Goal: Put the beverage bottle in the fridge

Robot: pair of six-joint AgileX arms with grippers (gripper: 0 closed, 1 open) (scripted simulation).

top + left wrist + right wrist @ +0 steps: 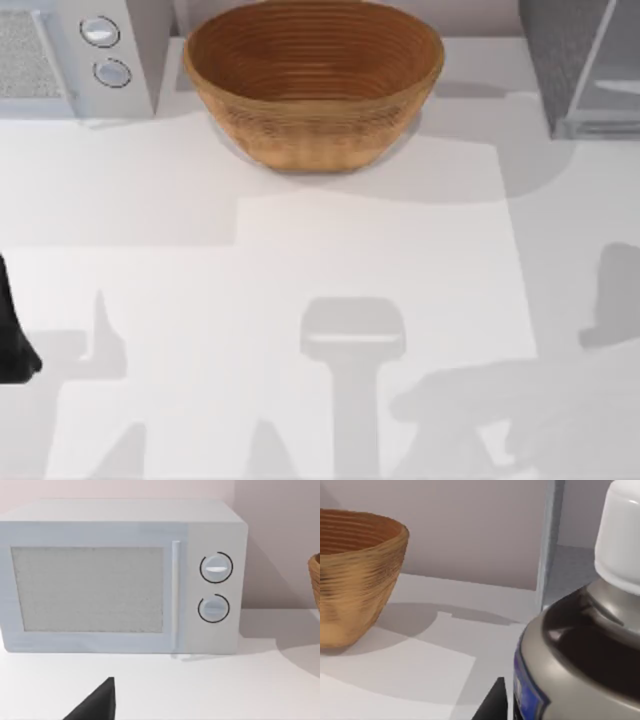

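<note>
baskets: 1 wicker basket [313,80] | microwaves: 1 white microwave [120,577], left of basket | dials [216,568]: 2 | bottles: 1 beverage bottle [585,645] | fridges: 1 fridge [585,65], right of basket

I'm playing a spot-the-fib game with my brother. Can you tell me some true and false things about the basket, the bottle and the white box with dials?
1. The basket has fruit in it. False: its inside is bare.
2. The beverage bottle has a white cap. True.
3. The white appliance has two round dials. True.
4. The basket stands to the top view's left of the white appliance. False: it stands to its right, between it and the fridge.
5. The beverage bottle lies on its side in the basket. False: in the right wrist view it is upright, close to the camera, apart from the basket.
</note>
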